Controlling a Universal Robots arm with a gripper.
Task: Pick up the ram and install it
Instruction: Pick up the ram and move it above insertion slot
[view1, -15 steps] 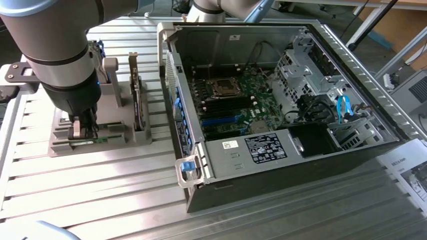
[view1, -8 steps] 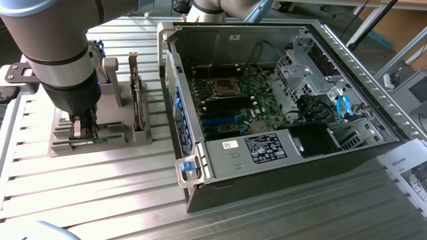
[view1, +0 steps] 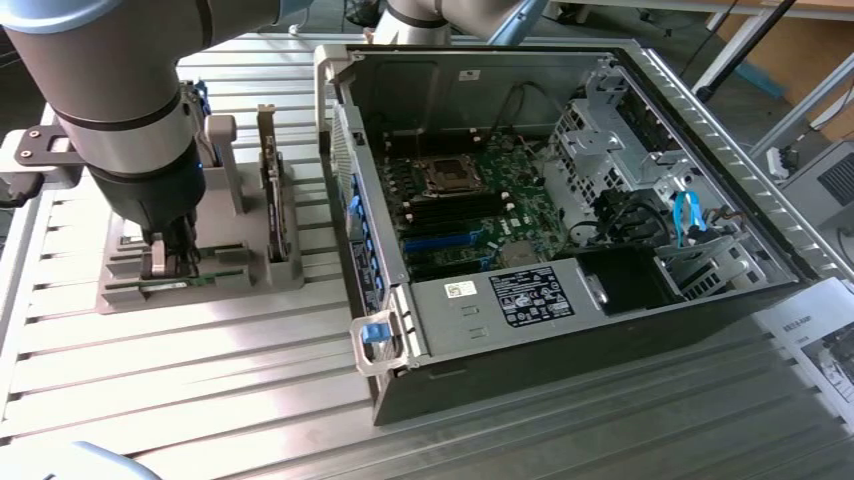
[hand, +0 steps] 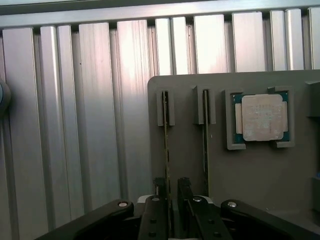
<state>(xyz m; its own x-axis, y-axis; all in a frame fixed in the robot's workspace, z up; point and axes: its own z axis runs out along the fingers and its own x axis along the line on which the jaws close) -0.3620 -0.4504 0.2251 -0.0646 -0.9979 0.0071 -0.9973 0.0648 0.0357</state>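
On the ribbed aluminium table (view1: 200, 400) the open black computer case (view1: 534, 400) lay with its board (view1: 467, 210) facing up. Beside it the grey slotted holder block (hand: 185, 160) kept the thin green ram stick (hand: 166, 140) on edge, so my black claw (hand: 171, 187), released, straddled it. A second such stick (hand: 205, 140) stood just beside; the square silver processor chip (hand: 261, 117) lay apart

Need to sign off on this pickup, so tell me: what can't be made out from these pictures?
- Wrist view: the ram's end at the claw, covered by its fingers; contact unclear.
- Wrist view: the ram's chips, since it stands edge-on in the grey holder.
- Exterior view: whether the motherboard's memory slot latches are open; too fine to tell.
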